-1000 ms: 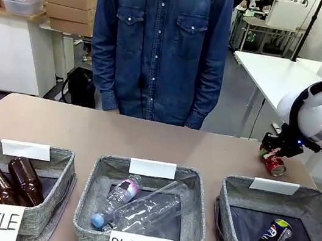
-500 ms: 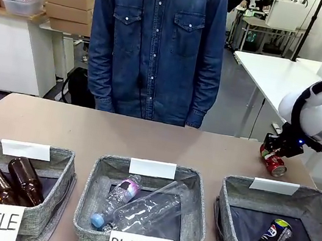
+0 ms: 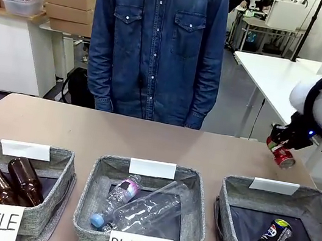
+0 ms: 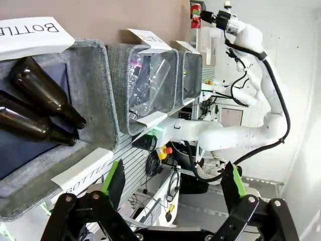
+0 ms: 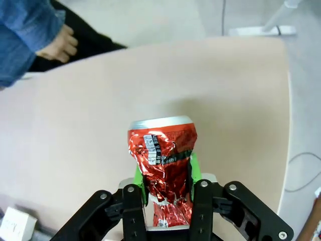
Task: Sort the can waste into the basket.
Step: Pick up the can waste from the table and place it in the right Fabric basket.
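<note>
Presently noted: right gripper (image 3: pixel 281 148) clamped on dented red can (image 3: pixel 283 157), held clear above table (image 3: pixel 145 139), beyond middle of far rim of CAN basket (image 3: pixel 319 212). Dark can (image 3: pixel 273 234) lying inside that basket. Left gripper (image 4: pixel 173 183) spread wide, holding nothing, near BOTTLE basket (image 4: pixel 95 95).

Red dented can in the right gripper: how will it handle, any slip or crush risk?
The red can is already crumpled, so its thin wall probably yields further under the right gripper. It looks empty, likely light for its size. The uneven creases may let it shift between the pads; set down on its side, it could roll unevenly.
</note>
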You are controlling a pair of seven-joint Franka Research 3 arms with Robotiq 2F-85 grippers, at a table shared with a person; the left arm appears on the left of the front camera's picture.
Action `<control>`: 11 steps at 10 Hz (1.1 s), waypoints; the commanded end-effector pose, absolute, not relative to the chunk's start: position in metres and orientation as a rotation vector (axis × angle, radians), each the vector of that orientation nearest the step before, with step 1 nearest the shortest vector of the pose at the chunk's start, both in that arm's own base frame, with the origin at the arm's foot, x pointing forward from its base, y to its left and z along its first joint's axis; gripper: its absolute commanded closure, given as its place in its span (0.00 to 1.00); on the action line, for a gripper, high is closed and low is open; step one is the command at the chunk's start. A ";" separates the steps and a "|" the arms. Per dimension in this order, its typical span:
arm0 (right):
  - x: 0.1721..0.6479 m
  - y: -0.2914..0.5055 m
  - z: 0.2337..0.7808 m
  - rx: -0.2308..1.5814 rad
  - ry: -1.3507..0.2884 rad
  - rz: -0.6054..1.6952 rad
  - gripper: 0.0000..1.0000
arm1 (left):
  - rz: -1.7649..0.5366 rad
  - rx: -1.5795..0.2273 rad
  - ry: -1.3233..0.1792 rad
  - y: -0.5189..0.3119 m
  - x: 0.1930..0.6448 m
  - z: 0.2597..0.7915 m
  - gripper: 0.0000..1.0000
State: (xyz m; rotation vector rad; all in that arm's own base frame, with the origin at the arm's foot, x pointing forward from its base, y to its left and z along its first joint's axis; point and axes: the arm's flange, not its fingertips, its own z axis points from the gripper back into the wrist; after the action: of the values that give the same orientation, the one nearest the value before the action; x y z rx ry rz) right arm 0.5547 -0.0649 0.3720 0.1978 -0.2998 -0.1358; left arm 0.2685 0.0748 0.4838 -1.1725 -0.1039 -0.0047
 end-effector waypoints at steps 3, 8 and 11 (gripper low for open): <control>0.411 -0.053 0.490 0.380 -0.206 -0.085 1.00 | -0.029 -1.178 -0.105 0.077 0.265 0.482 0.00; 0.335 0.015 0.478 0.438 -0.106 0.533 1.00 | -0.029 -1.178 -0.105 0.077 0.265 0.482 0.00; 0.324 0.021 0.470 0.476 -0.100 0.730 1.00 | -0.029 -1.178 -0.105 0.077 0.265 0.482 0.00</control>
State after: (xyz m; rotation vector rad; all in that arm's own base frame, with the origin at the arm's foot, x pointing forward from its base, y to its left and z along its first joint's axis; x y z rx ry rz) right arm 0.3235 0.0350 0.4697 0.4465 -0.0879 0.6866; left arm 0.2681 0.0745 0.4834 -1.1748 -0.1022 -0.0066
